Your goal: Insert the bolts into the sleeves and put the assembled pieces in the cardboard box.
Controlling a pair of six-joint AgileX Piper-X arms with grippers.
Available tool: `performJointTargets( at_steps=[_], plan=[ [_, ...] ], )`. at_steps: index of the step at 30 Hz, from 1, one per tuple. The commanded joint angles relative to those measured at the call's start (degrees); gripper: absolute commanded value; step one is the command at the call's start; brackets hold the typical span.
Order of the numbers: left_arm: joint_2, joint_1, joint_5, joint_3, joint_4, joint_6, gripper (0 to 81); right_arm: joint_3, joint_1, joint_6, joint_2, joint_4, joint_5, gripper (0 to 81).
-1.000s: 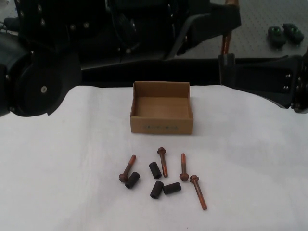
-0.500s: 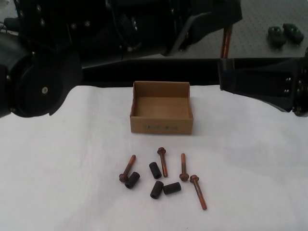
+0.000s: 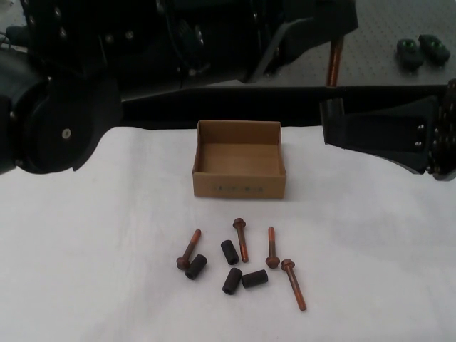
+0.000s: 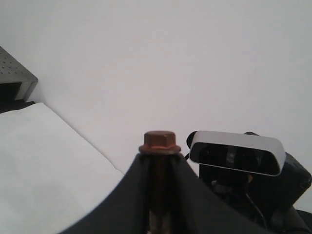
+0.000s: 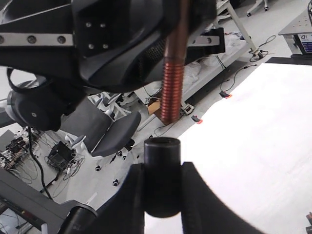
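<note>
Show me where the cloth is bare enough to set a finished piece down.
Bare cloth lies left of the cardboard box and the parts, and right of them. A narrow strip runs between the box front and the bolts. Crowded: the bolts and sleeves clustered in front of the box.

A robotics lab: a bench [image 3: 85, 249] draped in white cloth, a perforated metal table [image 3: 377, 43] behind it, a swivel office chair [image 5: 112, 130] and tangled cables [image 5: 22, 148] on the floor.
</note>
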Motion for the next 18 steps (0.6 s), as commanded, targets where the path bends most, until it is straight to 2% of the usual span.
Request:
performJointTargets(
  at_steps=[1,18],
  plan=[
    [-1.0,0.0,1.1,-0.3,-2.1,-1.7,0.6,-0.1,-0.4,-0.8,-0.2,-0.2,0.0,2.5],
    [-1.0,0.0,3.0,-0.3,-2.1,-1.6,0.6,-0.1,-0.4,0.6,-0.2,-5.7,1.6,2.5]
  ],
)
